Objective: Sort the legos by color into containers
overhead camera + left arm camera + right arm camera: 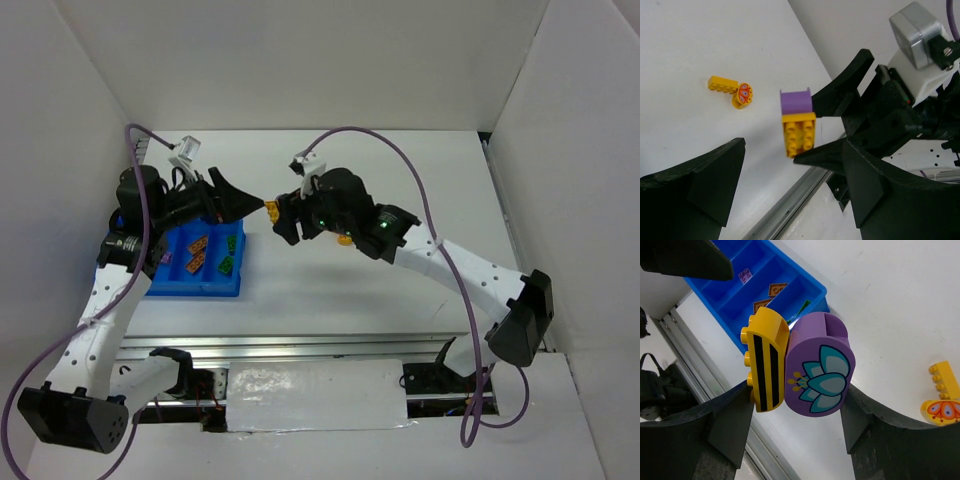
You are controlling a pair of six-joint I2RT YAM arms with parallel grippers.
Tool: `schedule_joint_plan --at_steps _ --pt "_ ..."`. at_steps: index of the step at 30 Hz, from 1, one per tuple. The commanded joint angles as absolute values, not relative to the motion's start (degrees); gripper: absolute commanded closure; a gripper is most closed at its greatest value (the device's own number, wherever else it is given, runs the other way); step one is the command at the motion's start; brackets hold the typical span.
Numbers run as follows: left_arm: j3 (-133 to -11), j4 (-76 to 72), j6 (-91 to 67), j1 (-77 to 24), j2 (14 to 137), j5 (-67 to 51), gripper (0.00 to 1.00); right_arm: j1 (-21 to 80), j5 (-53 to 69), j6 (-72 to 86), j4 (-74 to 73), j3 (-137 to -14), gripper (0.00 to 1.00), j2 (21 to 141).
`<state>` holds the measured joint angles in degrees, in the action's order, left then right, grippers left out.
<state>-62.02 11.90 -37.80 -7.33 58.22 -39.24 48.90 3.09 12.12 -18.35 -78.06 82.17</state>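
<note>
Right gripper (278,212) clamping a joined yellow-and-purple lego (805,365) over the white table (400,290), left gripper (248,200) hovering at its 9 o'clock with jaws standing wide apart, blue tray (180,285) lying at 8 o'clock, holding orange-red and green legos (198,245), loose yellow lego (722,84) sitting at 4 o'clock.
</note>
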Motion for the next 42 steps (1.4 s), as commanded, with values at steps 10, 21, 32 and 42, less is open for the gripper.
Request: schedule_joint_plan --at_steps 10,21,32,42 --pt "-62.76 12.49 -34.62 -7.56 59.94 -41.04 0.23 56.69 -10.63 15.73 -22.06 -89.82 0.97 88.42" --pt "-61.96 11.25 -34.63 -7.56 60.03 -42.19 0.42 57.92 -8.61 16.0 -24.08 -93.86 0.96 91.23" --pt "-62.4 11.51 -34.19 -7.56 60.56 -42.45 1.0 58.8 -9.23 16.43 -24.7 -94.92 0.95 92.55" --pt "-64.16 13.71 -32.44 -7.56 60.56 -43.15 1.0 56.43 1.29 16.79 -15.67 -84.92 0.0 84.65"
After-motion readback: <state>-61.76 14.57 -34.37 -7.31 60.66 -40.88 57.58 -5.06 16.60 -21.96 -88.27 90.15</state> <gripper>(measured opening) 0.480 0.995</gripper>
